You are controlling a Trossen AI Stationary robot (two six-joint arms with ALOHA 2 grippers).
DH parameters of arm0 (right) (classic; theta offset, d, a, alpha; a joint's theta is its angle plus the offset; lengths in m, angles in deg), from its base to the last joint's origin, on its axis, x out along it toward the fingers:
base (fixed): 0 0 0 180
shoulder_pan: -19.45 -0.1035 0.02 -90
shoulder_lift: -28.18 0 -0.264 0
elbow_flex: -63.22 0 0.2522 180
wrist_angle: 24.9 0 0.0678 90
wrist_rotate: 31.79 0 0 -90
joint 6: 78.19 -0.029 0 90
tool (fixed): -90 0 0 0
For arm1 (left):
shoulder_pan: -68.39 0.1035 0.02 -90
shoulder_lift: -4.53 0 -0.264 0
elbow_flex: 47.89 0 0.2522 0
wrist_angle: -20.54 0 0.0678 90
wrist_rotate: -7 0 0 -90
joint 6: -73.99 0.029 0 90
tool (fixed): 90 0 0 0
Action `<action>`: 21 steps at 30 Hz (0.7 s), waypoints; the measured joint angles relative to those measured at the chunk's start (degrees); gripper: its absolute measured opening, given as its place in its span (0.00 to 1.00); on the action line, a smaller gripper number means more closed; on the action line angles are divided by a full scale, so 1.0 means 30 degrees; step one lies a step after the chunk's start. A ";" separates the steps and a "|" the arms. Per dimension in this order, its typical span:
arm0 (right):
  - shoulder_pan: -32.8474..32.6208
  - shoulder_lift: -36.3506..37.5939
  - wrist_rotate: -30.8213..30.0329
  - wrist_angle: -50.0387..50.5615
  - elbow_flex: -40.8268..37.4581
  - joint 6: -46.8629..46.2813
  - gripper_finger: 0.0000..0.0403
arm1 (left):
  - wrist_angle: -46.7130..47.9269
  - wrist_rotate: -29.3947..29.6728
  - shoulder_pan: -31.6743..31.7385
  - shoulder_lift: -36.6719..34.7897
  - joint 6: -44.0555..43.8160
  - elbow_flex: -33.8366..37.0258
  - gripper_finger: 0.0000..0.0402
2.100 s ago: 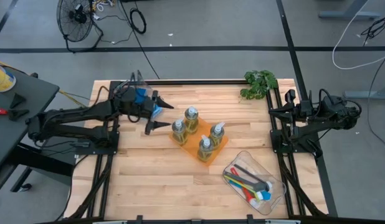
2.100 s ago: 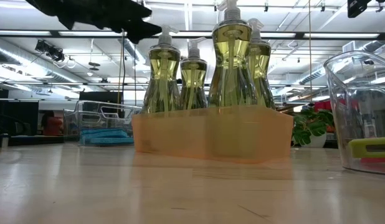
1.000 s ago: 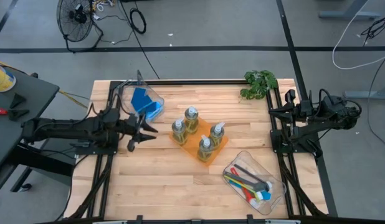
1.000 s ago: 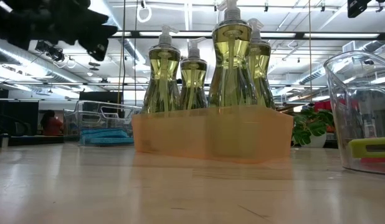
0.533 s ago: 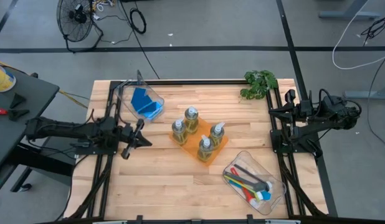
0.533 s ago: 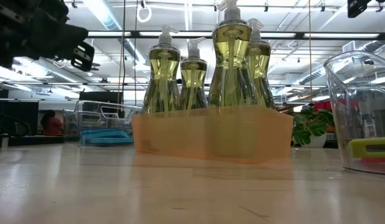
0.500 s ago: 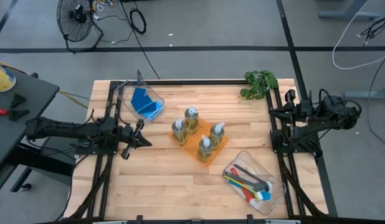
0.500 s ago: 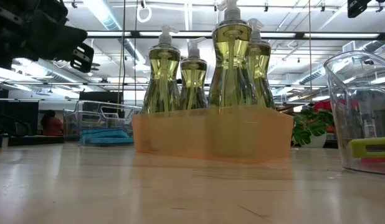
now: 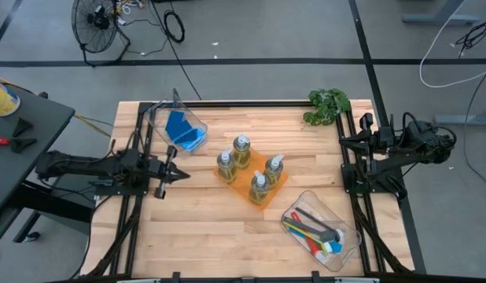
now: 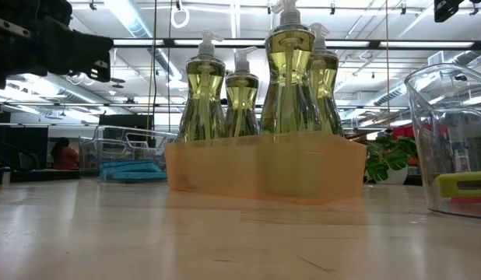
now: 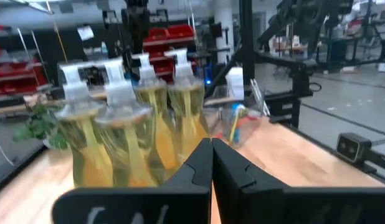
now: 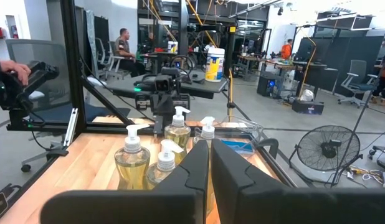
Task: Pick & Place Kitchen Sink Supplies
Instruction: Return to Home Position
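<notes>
The left gripper (image 11: 211,149) is closed tight, its two dark fingers meeting tip to tip with nothing between them. It hangs above the left edge of the tabletop (image 9: 196,236), its arm stretched low and nearly level. The fingers point straight across toward the middle, where the orange bin (image 10: 264,167) stands well apart from them with the four soap bottles (image 9: 241,148) upright inside, pump heads up. So the bottles lie dead ahead on the gripper's own long axis. A pull back along that axis, which is what going home seems to call for, would carry it away from them. The nearest thing is off to one side instead: the sponge bin (image 9: 156,112), clear-walled and holding the blue sponges (image 9: 178,127). It sits near the gripper, toward the edge where the plant (image 9: 328,104) is. A sideways swing that way looks like the only real risk. Farther out, by the opposite corner, the clear brush bin (image 9: 314,200) holds the brushes (image 9: 310,228), laid lengthwise along it and much closer to the right gripper (image 12: 209,152). That gripper, likewise closed and empty, waits folded at the tabletop's right edge, facing the bottles.
</notes>
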 joint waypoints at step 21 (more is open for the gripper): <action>0.0000 0.0000 0.0002 0.0000 0.0000 -0.0007 0.05 | 0.5560 -0.0495 0.0000 -0.5303 -0.0587 0.0015 0.01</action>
